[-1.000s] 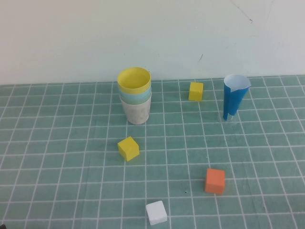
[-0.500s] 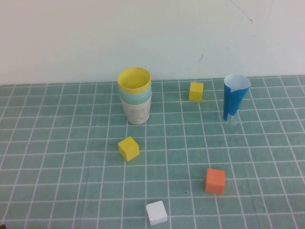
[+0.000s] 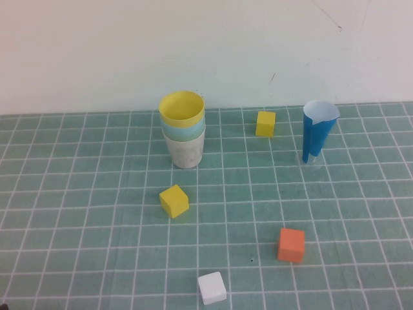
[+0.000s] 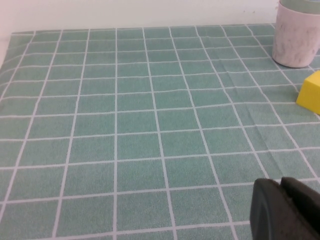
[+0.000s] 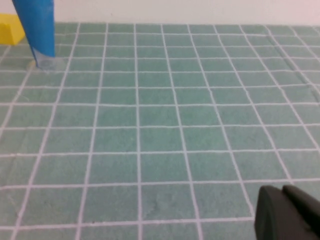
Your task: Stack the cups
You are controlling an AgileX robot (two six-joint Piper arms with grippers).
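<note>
The left tool [image 4: 281,183] sits outside the high view, low over the counter [image 3: 77,194] and well to the left of the cup stack [image 3: 183,129]. Only its dark tips show in its wrist view. They lie narrow, pressed together with a thin seam between them, and hold nothing. That camera also catches the stack's pink cup [image 4: 296,40] and a yellow cube [image 4: 310,92] near it.

The stack stands upright toward the back of the green gridded counter, close to the white wall [image 3: 206,45]. The pink cup is at the bottom and on the outside. The yellow cup [image 3: 181,108] is nested on top, with its mouth open upward. A pale blue-green band [image 3: 184,133] shows between them; I cannot tell its rims apart.

The near yellow cube lies just in front of the stack, apart from it and turned at an angle. A white cube [image 3: 211,287] lies farther in front of the stack, slightly to its right, near the counter's front edge. A second yellow cube [image 3: 265,123] sits to the right of the stack, level with it. An orange cube [image 3: 291,245] lies in front and to the right of the stack. A tall blue cone [image 3: 318,132] stands upright, wide mouth up, farther right than the second yellow cube.

The right tool [image 5: 283,190] is also outside the high view, low over the counter well to the right of the stack, beyond the cone. Its dark tips are likewise narrow, closed together on nothing.
</note>
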